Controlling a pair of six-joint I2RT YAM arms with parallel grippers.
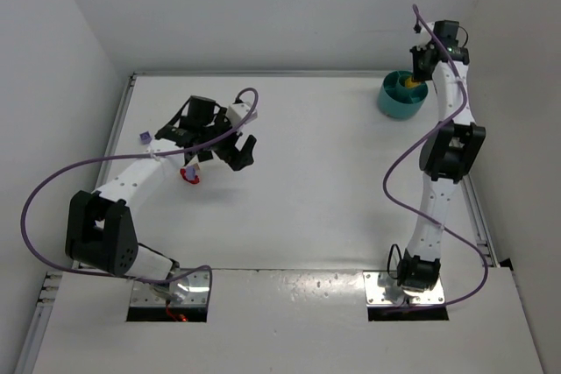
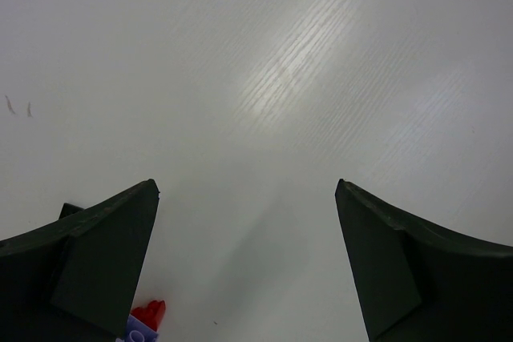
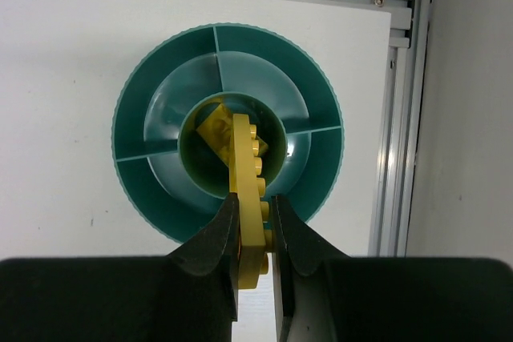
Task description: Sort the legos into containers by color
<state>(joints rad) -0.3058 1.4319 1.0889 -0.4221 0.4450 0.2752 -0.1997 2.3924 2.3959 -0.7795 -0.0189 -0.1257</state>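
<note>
My right gripper (image 3: 255,202) is shut on a long yellow lego plate (image 3: 247,170) and holds it on edge above the round middle compartment of the teal tub (image 3: 136,102). Another yellow brick (image 3: 212,124) lies in that compartment. In the top view the tub (image 1: 392,102) stands at the far right with the right gripper (image 1: 419,66) over it. My left gripper (image 2: 246,190) is open and empty above bare table. A red lego (image 2: 150,313) joined to a pale lilac brick (image 2: 138,331) lies by its left finger. In the top view the red lego (image 1: 189,174) is beside the left gripper (image 1: 241,153).
A small purple brick (image 1: 143,137) lies near the table's left edge. An aluminium rail (image 3: 401,118) runs along the right edge, close to the tub. White walls enclose the table on three sides.
</note>
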